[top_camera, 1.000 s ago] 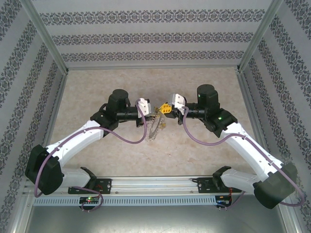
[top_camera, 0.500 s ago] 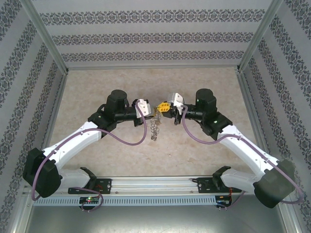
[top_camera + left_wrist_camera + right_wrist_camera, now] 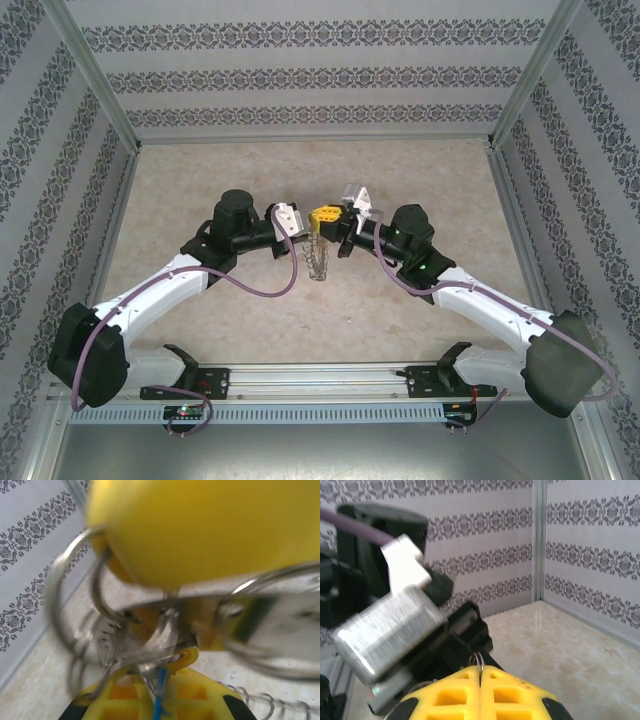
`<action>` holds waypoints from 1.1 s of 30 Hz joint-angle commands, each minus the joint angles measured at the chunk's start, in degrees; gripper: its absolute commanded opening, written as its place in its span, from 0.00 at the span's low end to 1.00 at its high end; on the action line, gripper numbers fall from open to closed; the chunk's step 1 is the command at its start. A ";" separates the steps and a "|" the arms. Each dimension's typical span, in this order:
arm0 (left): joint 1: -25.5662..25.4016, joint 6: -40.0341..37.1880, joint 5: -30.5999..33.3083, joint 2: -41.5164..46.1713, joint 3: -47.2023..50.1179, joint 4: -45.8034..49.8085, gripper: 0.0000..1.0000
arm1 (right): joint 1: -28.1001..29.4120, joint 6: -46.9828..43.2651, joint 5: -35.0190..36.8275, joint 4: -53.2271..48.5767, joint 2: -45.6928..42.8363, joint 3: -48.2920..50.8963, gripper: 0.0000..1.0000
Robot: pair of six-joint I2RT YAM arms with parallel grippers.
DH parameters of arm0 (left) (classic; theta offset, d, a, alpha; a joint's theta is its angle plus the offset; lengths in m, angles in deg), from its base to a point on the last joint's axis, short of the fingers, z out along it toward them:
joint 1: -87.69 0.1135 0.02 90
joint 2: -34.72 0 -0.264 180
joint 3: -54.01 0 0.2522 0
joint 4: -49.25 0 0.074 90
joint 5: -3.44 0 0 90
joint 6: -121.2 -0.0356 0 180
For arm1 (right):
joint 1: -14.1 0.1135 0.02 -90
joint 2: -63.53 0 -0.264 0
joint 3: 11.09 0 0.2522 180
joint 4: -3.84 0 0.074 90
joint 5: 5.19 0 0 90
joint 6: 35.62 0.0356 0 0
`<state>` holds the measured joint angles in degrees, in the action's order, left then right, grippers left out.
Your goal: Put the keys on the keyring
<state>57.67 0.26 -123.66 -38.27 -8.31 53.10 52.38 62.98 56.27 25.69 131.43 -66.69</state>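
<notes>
In the top view my left gripper (image 3: pixel 306 226) and right gripper (image 3: pixel 326 214) meet tip to tip above the table's middle, and the keyring (image 3: pixel 318 258) hangs below them as a chain of wire loops. In the left wrist view my left gripper (image 3: pixel 159 680) is shut on the blue key (image 3: pixel 160 692), whose metal blade sticks out. The yellow key's head (image 3: pixel 189 657) lies against the fingertips, with blurred rings of the keyring (image 3: pixel 60 585) around it. In the right wrist view my right gripper (image 3: pixel 480 674) is shut on one wire loop of the keyring (image 3: pixel 478 660).
Patterned walls (image 3: pixel 300 75) and metal corner posts (image 3: pixel 95 75) enclose the beige table (image 3: pixel 200 180). The right gripper's yellow finger (image 3: pixel 210 525) looms blurred across the left wrist view. The left arm's grey wrist block (image 3: pixel 385 630) stands close before the right fingers.
Both grippers have drawn together, the right arm swinging left and forward. The hanging chain has shifted slightly. Both stay shut.
</notes>
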 commanded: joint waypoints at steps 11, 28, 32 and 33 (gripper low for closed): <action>6.57 5.01 -8.01 13.01 1.28 6.52 0.40 | 0.03 -5.47 -6.86 7.28 0.10 0.62 0.00; 7.85 5.89 -16.58 9.13 -4.88 8.29 0.47 | -3.48 -5.70 -16.69 5.47 1.70 -1.47 0.00; 7.75 6.06 -18.06 7.79 -5.91 8.20 0.46 | -3.49 -6.11 -17.43 4.98 2.32 -1.90 0.00; 7.64 6.11 -18.46 7.69 -6.01 8.15 0.45 | -3.55 -6.30 -17.44 4.83 2.46 -2.01 0.00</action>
<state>64.94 5.14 -138.48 -30.40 -12.42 61.34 48.82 58.30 41.76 28.38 133.53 -66.39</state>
